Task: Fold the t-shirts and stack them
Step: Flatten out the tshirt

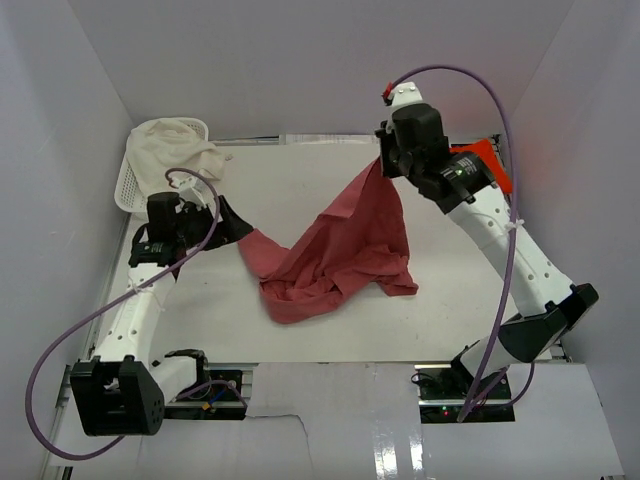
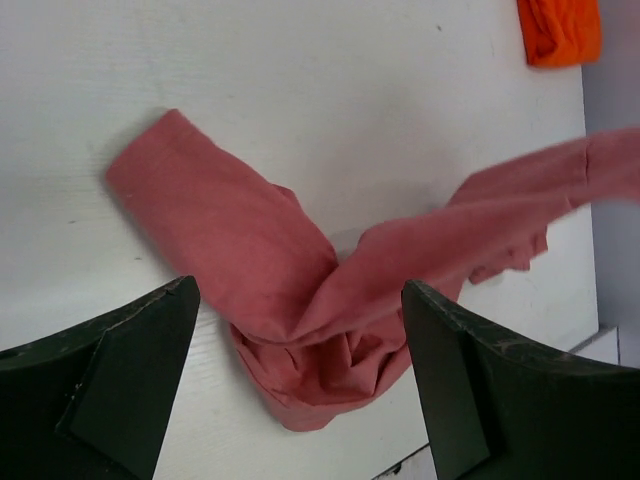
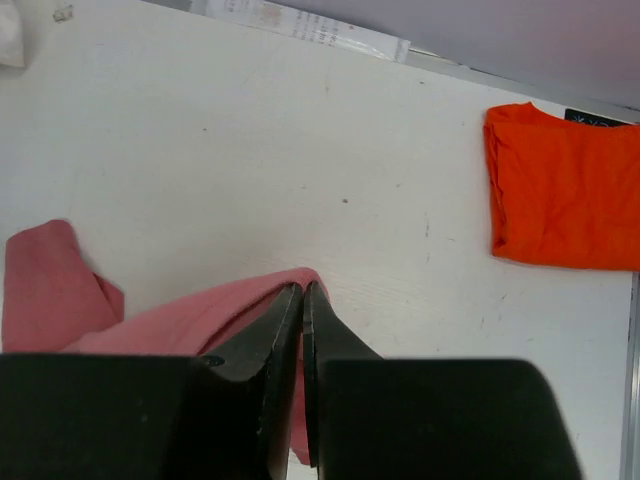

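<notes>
Right gripper [image 3: 303,288] pinches rose shirt [image 1: 340,250]; left gripper [image 2: 300,290] wide — basket [image 1: 125,190] beyond, apparently cloth-filled.

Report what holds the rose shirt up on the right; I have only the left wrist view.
Observer: The right end effector is shut on an edge of the rose shirt. It holds that edge raised while the rest trails on the table.
Operator: Describe that orange patch at my top corner.
Observer: It is the orange shirt, lying folded flat at the table's far right corner.
Operator: Check the far left corner.
Observer: A white basket stands there with a white cloth heaped in it.
</notes>
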`<state>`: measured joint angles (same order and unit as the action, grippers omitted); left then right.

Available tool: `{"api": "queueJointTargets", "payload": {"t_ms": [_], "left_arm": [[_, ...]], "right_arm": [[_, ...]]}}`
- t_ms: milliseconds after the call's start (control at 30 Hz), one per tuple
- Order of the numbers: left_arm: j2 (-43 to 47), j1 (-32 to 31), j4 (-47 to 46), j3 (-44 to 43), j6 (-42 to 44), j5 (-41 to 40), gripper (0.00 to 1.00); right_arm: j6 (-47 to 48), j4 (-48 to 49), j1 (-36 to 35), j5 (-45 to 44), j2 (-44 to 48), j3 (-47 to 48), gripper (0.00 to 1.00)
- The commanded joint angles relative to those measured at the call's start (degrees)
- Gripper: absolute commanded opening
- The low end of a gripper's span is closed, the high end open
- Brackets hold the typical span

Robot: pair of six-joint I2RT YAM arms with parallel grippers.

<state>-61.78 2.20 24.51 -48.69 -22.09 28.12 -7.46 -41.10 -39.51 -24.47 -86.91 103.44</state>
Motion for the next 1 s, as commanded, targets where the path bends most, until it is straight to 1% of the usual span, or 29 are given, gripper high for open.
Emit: {"api": "queueJointTargets", "payload": {"t_ms": [0, 33, 67, 100, 133, 200, 233, 333, 400, 433, 500, 567, 767, 800, 867, 900, 933, 967], "left_arm": [[-0.8, -6.3, -2.8, -1.8, 4.3, 5.1, 0.93], [-1.1, -8.1, -2.5, -2.5, 6.0, 4.5, 0.93], [-0.8, -11.8, -2.5, -3.2, 6.9, 2.4, 0.93], [-0.7, -13.8, -2.4, -4.7, 7.8, 1.0, 0.95], [-1.2, -17.5, -2.2, -5.6, 9.8, 0.2, 0.95], [-3.0, -21.3, -1.2, -7.1, 11.3, -2.7, 0.95], [-5.9, -24.8, 0.0, -9.1, 13.0, -3.3, 0.95], [-10.8, -30.4, 1.7, -12.9, 16.3, -7.9, 0.95], [-15.2, -32.0, 2.6, -14.5, 20.1, -9.6, 0.95], [-16.3, -32.7, 2.7, -16.0, 21.2, -9.1, 0.95], [-19.5, -33.0, 2.6, -17.6, 26.1, -6.2, 0.95], [-21.9, -33.1, 2.0, -19.2, 29.5, -6.3, 0.93], [-28.9, -33.3, 2.3, -24.2, 32.4, -10.3, 0.91], [-30.1, -33.3, 1.9, -24.2, 32.8, -10.4, 0.83], [-30.9, -33.2, 0.2, -23.5, 33.5, -10.7, 0.75], [-31.1, -33.2, -0.2, -23.3, 33.9, -10.8, 0.69], [-32.0, -33.2, -0.2, -23.4, 34.0, -10.2, 0.65], [-32.2, -33.2, -0.1, -23.5, 34.0, -7.9, 0.63]], "right_arm": [[2.5, -3.2, 7.4, 8.4, 0.6, 2.0, 0.08], [2.5, -3.2, 9.1, 9.6, 1.0, 2.1, 0.08], [2.5, -3.1, 12.6, 12.4, 1.0, 2.4, 0.08], [2.5, -3.2, 14.1, 13.6, 0.4, 3.6, 0.08], [2.5, -3.3, 16.4, 14.2, 0.1, 4.2, 0.08], [2.5, -3.5, 18.1, 16.6, -1.6, 5.6, 0.08], [2.3, -3.8, 19.6, 17.1, -2.4, 7.4, 0.08], [1.8, -4.7, 21.7, 19.2, -5.2, 10.5, 0.08], [1.8, -4.8, 22.6, 19.8, -6.5, 11.5, 0.08], [1.7, -4.8, 23.7, 20.2, -6.9, 12.2, 0.08], [1.7, -4.9, 25.1, 21.4, -7.5, 12.7, 0.08], [1.6, -4.8, 26.1, 22.7, -7.7, 12.8, 0.08], [1.5, -4.8, 27.3, 26.4, -8.3, 13.5, 0.08], [1.5, -4.8, 27.3, 26.5, -8.2, 13.6, 0.08], [1.5, -4.8, 27.3, 26.9, -8.0, 13.7, 0.08], [1.6, -4.8, 27.3, 26.8, -7.9, 13.8, 0.08], [1.6, -4.8, 27.4, 26.9, -7.9, 13.7, 0.08], [1.7, -4.8, 27.3, 26.8, -7.9, 13.8, 0.08]]}}
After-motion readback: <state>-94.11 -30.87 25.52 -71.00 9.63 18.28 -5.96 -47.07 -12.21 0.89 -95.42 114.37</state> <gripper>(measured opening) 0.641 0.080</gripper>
